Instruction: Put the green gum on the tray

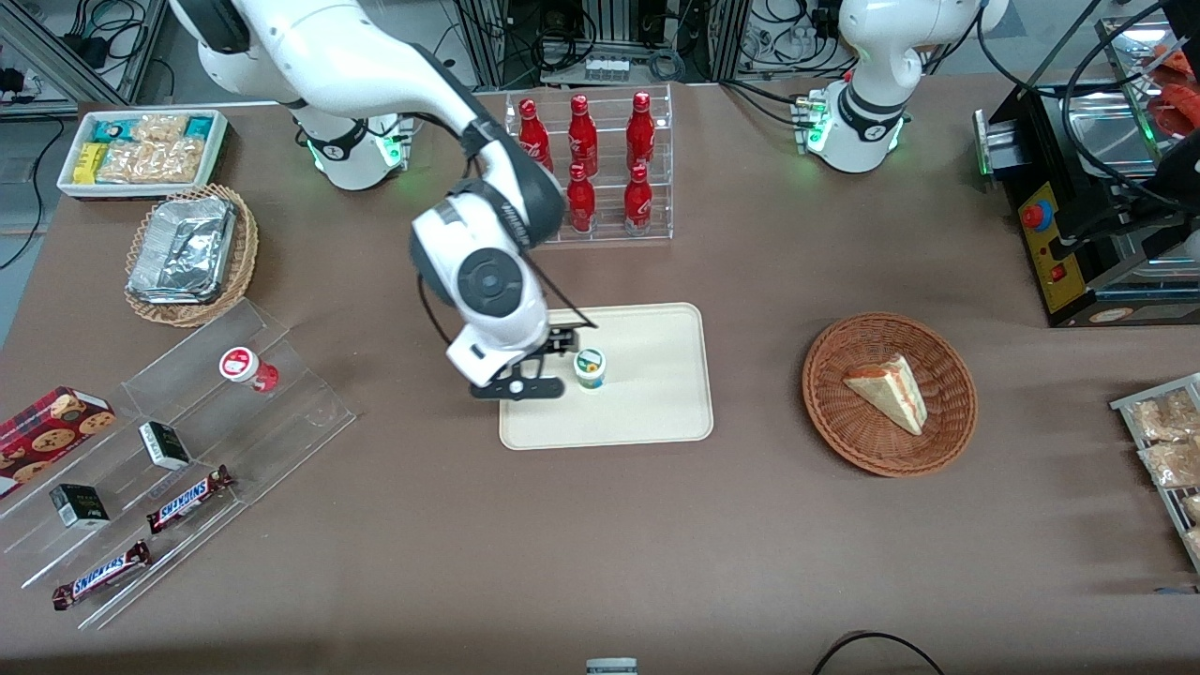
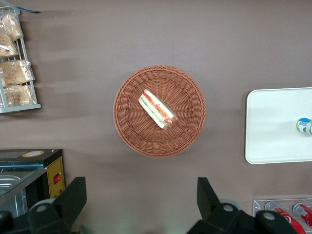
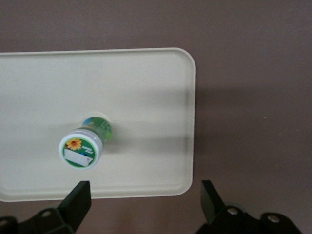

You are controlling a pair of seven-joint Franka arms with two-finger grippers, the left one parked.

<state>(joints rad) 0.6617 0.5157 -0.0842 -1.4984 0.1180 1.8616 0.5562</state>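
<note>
The green gum [image 1: 590,367] stands upright on the cream tray [image 1: 647,403], near the tray's middle. Its white lid with a green-yellow mark faces up [image 3: 80,148], and its green-and-blue body shows below the lid. My right gripper [image 1: 548,364] hovers above the tray's edge, beside the gum and apart from it. The gripper [image 3: 145,201] is open, its two black fingers spread wide with nothing between them. The tray [image 3: 146,97] lies flat on the brown table. The gum [image 2: 304,125] and the tray [image 2: 273,122] also show in the left wrist view.
A clear rack of red bottles [image 1: 600,169] stands farther from the front camera than the tray. A wicker basket [image 1: 889,394] with a sandwich lies toward the parked arm's end. A clear stepped shelf [image 1: 187,441] holds a red gum bottle [image 1: 246,367] and snack bars.
</note>
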